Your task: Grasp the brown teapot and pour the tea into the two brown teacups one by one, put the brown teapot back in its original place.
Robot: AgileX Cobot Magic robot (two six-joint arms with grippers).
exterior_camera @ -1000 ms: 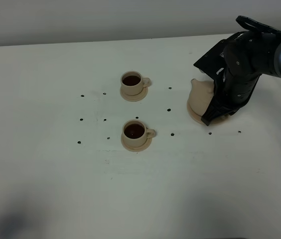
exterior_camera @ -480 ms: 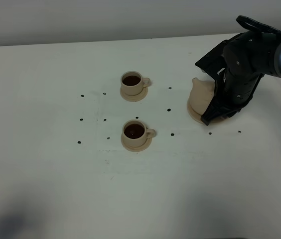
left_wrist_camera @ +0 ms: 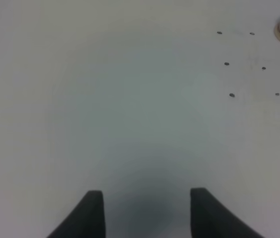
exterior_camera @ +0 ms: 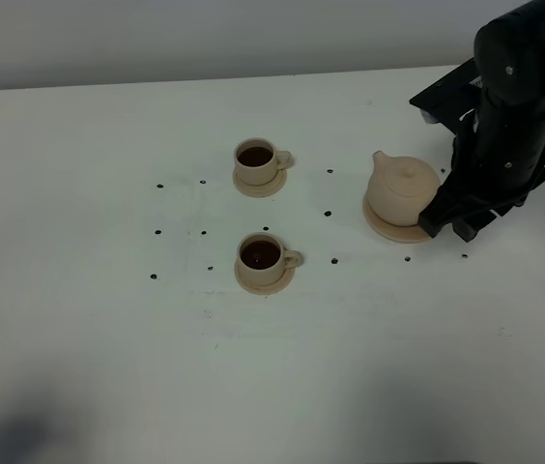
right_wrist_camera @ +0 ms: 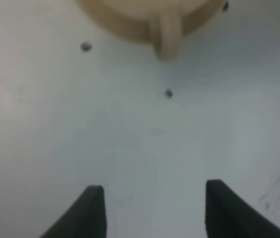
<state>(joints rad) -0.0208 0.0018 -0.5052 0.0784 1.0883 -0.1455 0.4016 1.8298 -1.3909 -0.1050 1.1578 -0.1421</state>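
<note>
Beige ceramic, brown teapot (exterior_camera: pixel 403 189): upright and lidded on the large saucer (exterior_camera: pixel 381 225), on the right half of the white tabletop (exterior_camera: pixel 108 367); apart from both tools.
Spout and handle axis: spout toward the two brown teacups (exterior_camera: pixel 258 208), loop handle (right_wrist_camera: pixel 167 37) toward the right tool; runs roughly across the tabletop.
Right tool (right_wrist_camera: pixel 152 210): jaws part open, nothing between them, only bare tabletop in the gap.
Bearing, right tool to teapot: straight ahead in the right wrist view, handle end nearest, with a clear gap between; just beside the saucer's right edge in the exterior high view.
Left tool (left_wrist_camera: pixel 145 213): jaws apart and empty, over bare tabletop; arm not visible in the exterior high view.
Nearer arm: right, by a wide margin.
Far cup (exterior_camera: pixel 255 161): dark tea inside, on its small saucer, well left of the teapot.
Near cup (exterior_camera: pixel 262 256): dark tea inside, on its own saucer, also well left.
Task stage, judged: both pours done, teapot back on its place.
Next move, judged: a straight retreat along the handle line, away from the pot.
Risk, judged: a sideways swing could clip the handle or nudge the saucer.
</note>
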